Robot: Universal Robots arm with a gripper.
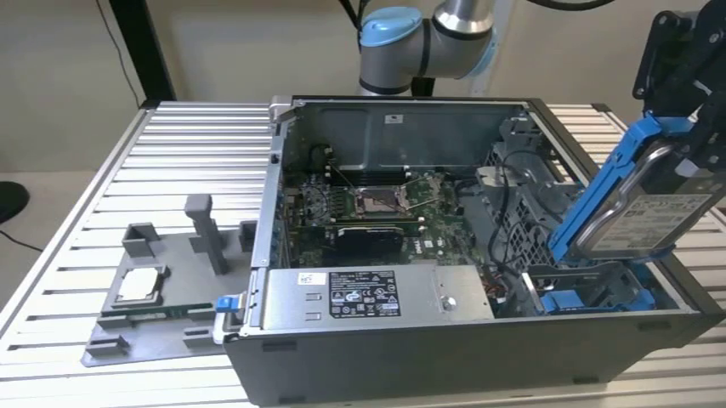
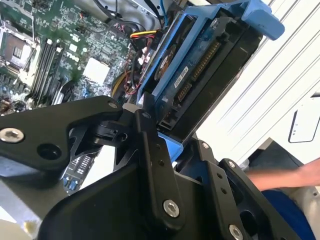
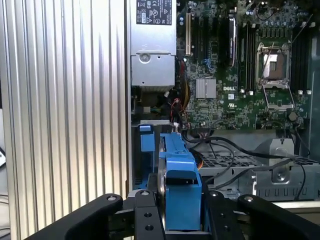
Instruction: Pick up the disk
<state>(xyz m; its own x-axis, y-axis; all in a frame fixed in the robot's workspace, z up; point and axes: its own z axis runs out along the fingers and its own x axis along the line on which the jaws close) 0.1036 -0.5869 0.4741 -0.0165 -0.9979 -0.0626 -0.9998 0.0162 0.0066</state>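
— At the exterior view's right, above the open case, what has the end effector (image 1: 681, 110) got?

— It is clamped on the disk (image 1: 647, 200), gripping it at its upper end. The disk hangs tilted in the air, label facing out, its blue bracket (image 1: 613, 183) running along its edge. Its lower end is just above the drive bay at the case's near corner on that side.

— Do the arm's own cameras agree?

— Yes. In the first wrist view the black fingers (image 3: 145, 220) press on either side of the bracket, with the disk (image 3: 162, 170) seen edge-on between them. In the second wrist view the disk (image 2: 200, 75) shows its circuit-board side and connector, with the end effector (image 2: 160, 145) closed around one end.

— And below it?

— The computer case (image 1: 454, 357) lies open on the ribbed metal worktop (image 1: 193, 153). Inside sit the green motherboard (image 1: 375, 208) with its bare processor socket, the grey power supply box (image 1: 375, 293) with a black label along the near wall, and loose cables by the drive cage.

— Anything beside the case?

— At the exterior view's left, a grey fixture tray (image 1: 159, 297) holds a small square silver chip (image 1: 142, 285). In the second wrist view a person's forearm (image 2: 280, 177) shows beyond the worktop's edge.
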